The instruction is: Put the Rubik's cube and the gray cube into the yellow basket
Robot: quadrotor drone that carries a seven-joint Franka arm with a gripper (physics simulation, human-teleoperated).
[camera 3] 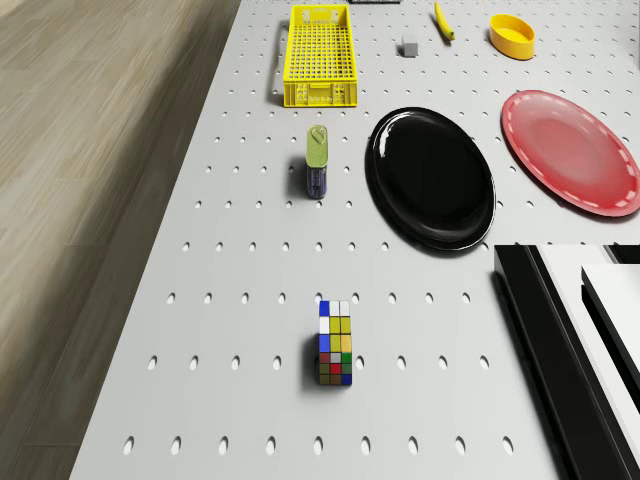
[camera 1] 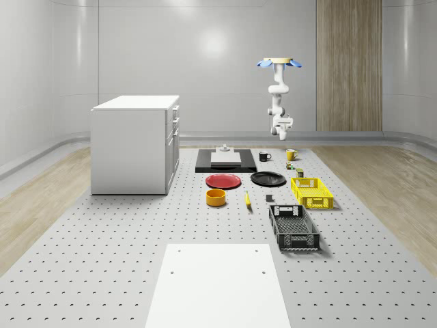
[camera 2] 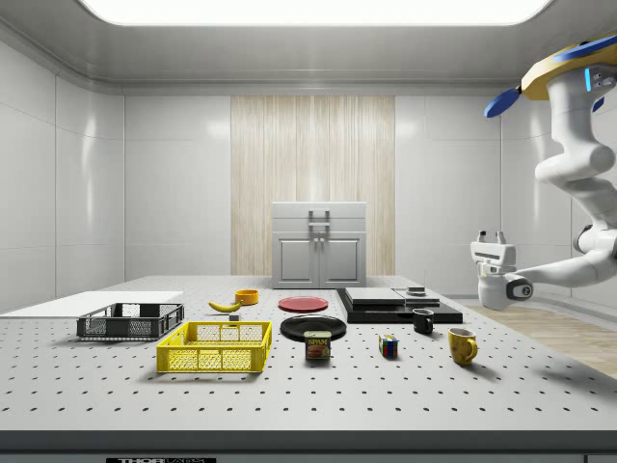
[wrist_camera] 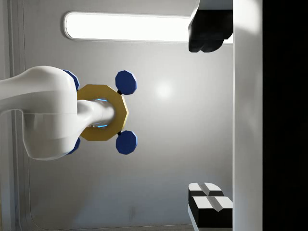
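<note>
The Rubik's cube (camera 3: pixel 335 345) (camera 2: pixel 388 346) lies on the perforated table near a yellow mug (camera 2: pixel 462 344) and a tin can (camera 3: pixel 317 163). The small gray cube (camera 3: pixel 409 44) (camera 1: pixel 269 199) sits between the yellow basket (camera 3: pixel 320 55) (camera 1: pixel 312 192) (camera 2: pixel 216 347) and a banana (camera 3: pixel 442 22). The drone (camera 1: pixel 278 63) hovers high over the table's far end, above the mugs. Its arm hangs down and the gripper (camera 2: pixel 492 235) (wrist_camera: pixel 208 118) (camera 1: pixel 281 124) points up toward the ceiling, open and holding nothing, well above the table.
A black plate (camera 3: pixel 432 177), red plate (camera 3: pixel 570 150), orange bowl (camera 3: pixel 512 35), black mug (camera 1: pixel 264 156) and black basket (camera 1: pixel 293 227) stand around. A black tray (camera 1: pixel 225 159) lies at the back, a white cabinet (camera 1: pixel 136 143) at the whole-scene view's left.
</note>
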